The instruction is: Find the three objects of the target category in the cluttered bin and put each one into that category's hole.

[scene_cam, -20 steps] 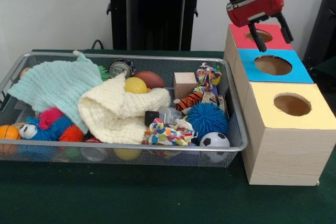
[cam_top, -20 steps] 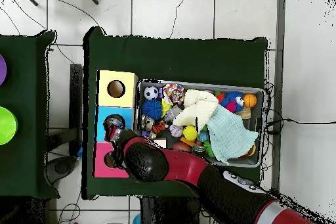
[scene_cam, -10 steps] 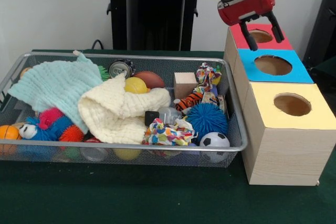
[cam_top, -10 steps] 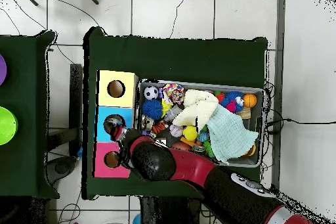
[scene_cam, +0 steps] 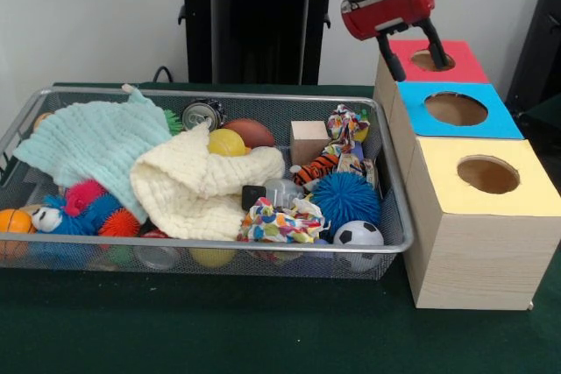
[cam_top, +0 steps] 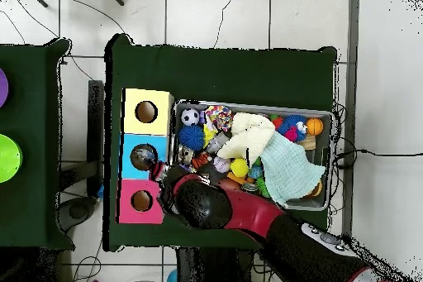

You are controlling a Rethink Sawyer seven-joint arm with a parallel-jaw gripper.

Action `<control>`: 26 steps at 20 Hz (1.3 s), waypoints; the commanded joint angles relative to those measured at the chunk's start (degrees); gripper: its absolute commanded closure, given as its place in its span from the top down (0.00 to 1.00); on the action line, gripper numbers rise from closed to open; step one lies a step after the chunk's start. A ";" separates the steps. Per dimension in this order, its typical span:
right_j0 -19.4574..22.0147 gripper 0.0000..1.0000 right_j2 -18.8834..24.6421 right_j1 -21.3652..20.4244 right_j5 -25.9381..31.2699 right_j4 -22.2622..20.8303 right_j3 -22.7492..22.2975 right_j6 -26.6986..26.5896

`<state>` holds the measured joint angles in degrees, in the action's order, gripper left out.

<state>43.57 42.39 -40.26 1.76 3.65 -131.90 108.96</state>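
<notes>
My red and black gripper [scene_cam: 420, 66] hangs open and empty at the left edge of the red-topped box [scene_cam: 460, 66], beside its hole [scene_cam: 431, 59] and above the far right corner of the wire bin [scene_cam: 219, 244]. Overhead, the gripper [cam_top: 165, 181] sits between the boxes and the bin [cam_top: 252, 106]. Inside the bin lie a cream cloth [scene_cam: 206, 186], a mint cloth [scene_cam: 96, 142], a blue spiky ball [scene_cam: 344, 199], a soccer ball [scene_cam: 358, 236], a yellow ball [scene_cam: 226, 142], a wooden block [scene_cam: 308, 139] and a can [scene_cam: 202, 114].
Right of the bin stand a blue-topped box [scene_cam: 500, 122] and a yellow-topped box [scene_cam: 526, 192], each with a round hole. A brown football [scene_cam: 252, 131], a tiger toy [scene_cam: 317, 166] and an orange ball [scene_cam: 13, 221] also lie in the bin. The arm [cam_top: 248, 212] covers the bin's near edge overhead.
The gripper has moved left and slightly up, from over the blue box's hole to the red box's left edge by the bin. It stays open and empty.
</notes>
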 commanded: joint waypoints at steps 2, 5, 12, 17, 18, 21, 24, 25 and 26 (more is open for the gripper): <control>2.30 1.00 -4.52 -0.47 7.88 -5.46 6.11 -1.69; 3.37 1.00 -4.57 0.00 8.56 -7.65 6.66 -2.44; 5.93 1.00 -4.42 1.14 10.36 -12.19 8.15 -3.35; 7.65 1.00 -4.05 1.31 12.01 -15.52 9.35 -4.71; 8.27 1.00 -3.67 1.54 12.02 -16.08 9.51 -4.80; 9.30 1.00 -3.64 2.06 13.04 -18.57 10.62 -5.97; 11.01 1.00 -2.64 2.49 15.05 -19.71 11.49 -6.42; 11.56 1.00 -2.33 2.63 15.86 -20.10 11.83 -6.74; 12.03 1.00 -2.19 2.90 16.56 -20.61 12.27 -7.17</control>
<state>52.86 40.12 -39.59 9.53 -12.51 -128.81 108.96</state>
